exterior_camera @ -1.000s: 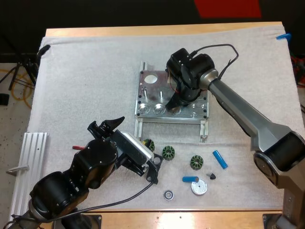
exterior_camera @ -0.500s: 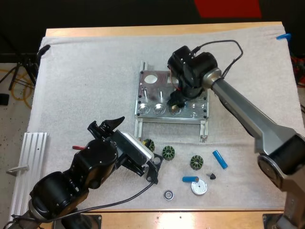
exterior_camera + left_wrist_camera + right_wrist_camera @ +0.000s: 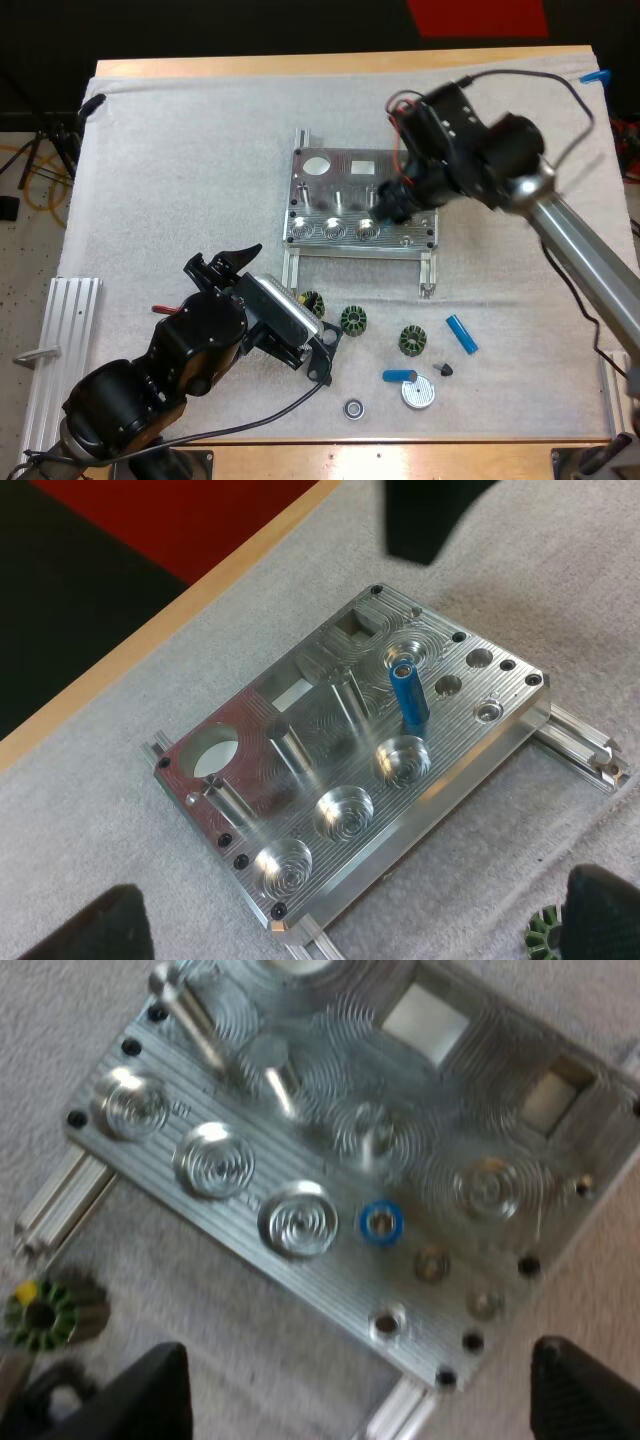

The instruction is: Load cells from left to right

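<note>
Left arm bulbous glossy black; right arm black-jointed with a grey tubular link

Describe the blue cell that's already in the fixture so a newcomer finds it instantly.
Find the metal fixture on the white mat. Beside its row of three empty round pockets stands one blue cylinder. It alone is upright; the other two blue cylinders lie flat on the mat.

Fixture partly behind right hand

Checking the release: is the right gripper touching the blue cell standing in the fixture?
Apart. Right wrist view: the right gripper is open, its fingers clear of the blue cell upright in the fixture.
</note>
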You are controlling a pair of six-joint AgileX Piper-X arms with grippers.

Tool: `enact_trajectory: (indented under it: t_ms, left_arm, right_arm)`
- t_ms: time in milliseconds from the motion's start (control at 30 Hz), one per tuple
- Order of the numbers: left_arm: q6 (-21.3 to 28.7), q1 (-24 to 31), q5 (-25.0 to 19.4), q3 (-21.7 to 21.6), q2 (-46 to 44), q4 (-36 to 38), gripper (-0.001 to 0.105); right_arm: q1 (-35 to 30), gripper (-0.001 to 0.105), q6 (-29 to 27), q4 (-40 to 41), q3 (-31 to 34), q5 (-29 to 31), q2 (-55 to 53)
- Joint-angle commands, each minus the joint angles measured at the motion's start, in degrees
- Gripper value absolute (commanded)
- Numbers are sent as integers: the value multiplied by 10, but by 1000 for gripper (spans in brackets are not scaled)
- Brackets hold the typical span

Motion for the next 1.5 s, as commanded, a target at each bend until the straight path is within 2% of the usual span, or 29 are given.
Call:
enact_trajectory:
  t_ms: [0, 200, 300, 400, 467, 567, 733, 967, 1133, 1300, 1467]
  left_arm:
    - [0, 1, -11, -3, -2, -10, 80]
    - [0, 1, -11, -3, -2, -10, 80]
    - [0, 1, 6, -3, -2, -10, 80]
    - [0, 1, 85, -3, -2, -10, 80]
    - [0, 1, 147, -3, 4, -10, 80]
    - [0, 1, 206, -3, 17, -10, 80]
    - [0, 1, 273, -3, 51, -10, 80]
    - [96, 1, 341, -3, 108, -9, 80]
    - [161, 1, 368, -3, 150, -8, 80]
    - [180, 1, 408, -3, 208, -7, 80]
    - [229, 1, 455, -3, 275, -8, 80]
  right_arm:
    - [0, 68, 12, 8, 20, -5, -31]
    - [0, 68, 23, 8, 114, -5, -166]
    - [1, 68, 34, 16, 155, -11, -235]
    - [1, 68, 44, 26, 193, -35, -302]
    - [1, 68, 44, 41, 220, -77, -359]
    - [1, 68, 60, 57, 246, -98, -418]
    - [1, 68, 89, 84, 282, -98, -489]
    - [1, 68, 124, 110, 333, -130, -560]
    - [1, 68, 133, 111, 359, -133, -573]
    - [1, 68, 133, 111, 371, -133, -573]
    - [1, 68, 133, 111, 380, -133, -573]
